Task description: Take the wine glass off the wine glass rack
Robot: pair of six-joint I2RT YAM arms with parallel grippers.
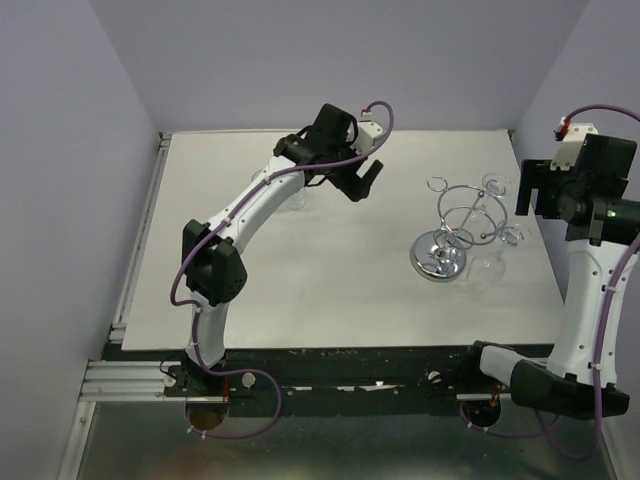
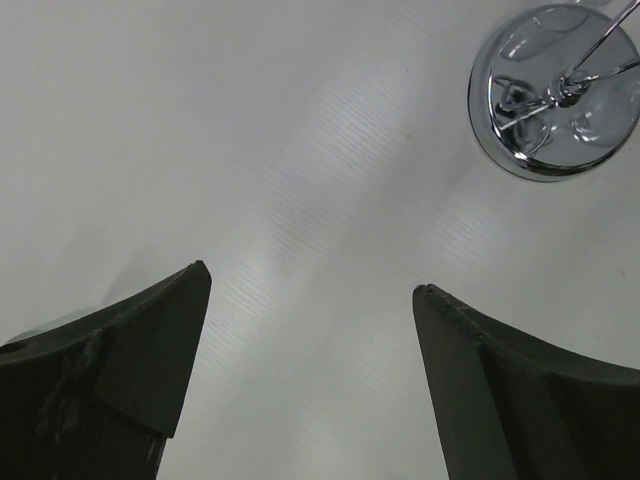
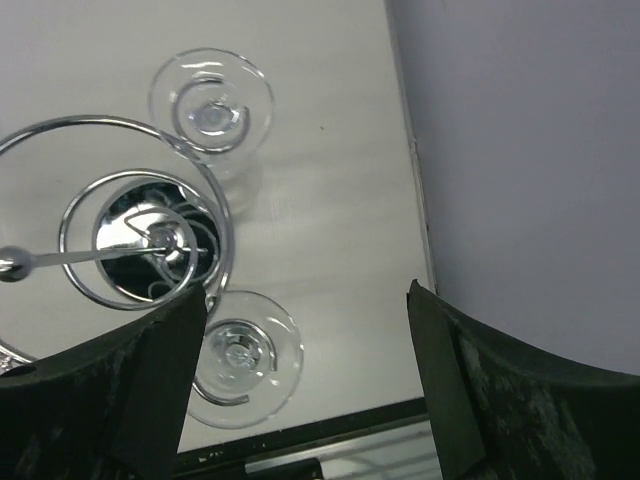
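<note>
Holds nothing in left hand (image 2: pixel 310 285), spread wide above tabletop (image 2: pixel 250 150) left of rack (image 2: pixel 555 90); right hand (image 3: pixel 305 300) likewise, above two racked glasses (image 3: pixel 212 100).

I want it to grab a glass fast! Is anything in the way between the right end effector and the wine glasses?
Nothing visible. The open right end effector looks down at a slant on two wine glasses hanging from the wine glass rack.

Robotics lab test cell. Plain pale walls (image 1: pixel 60 150) box in bare grey table (image 1: pixel 300 270) on three sides. Aluminium extrusion rails (image 1: pixel 120 380) run along near edge. Left arm (image 1: pixel 240 215) and right arm (image 1: pixel 585 300) are bolted there, purple cables (image 1: pixel 180 275) looped along them. Chrome wine glass rack (image 1: pixel 440 258) stands on table.
</note>
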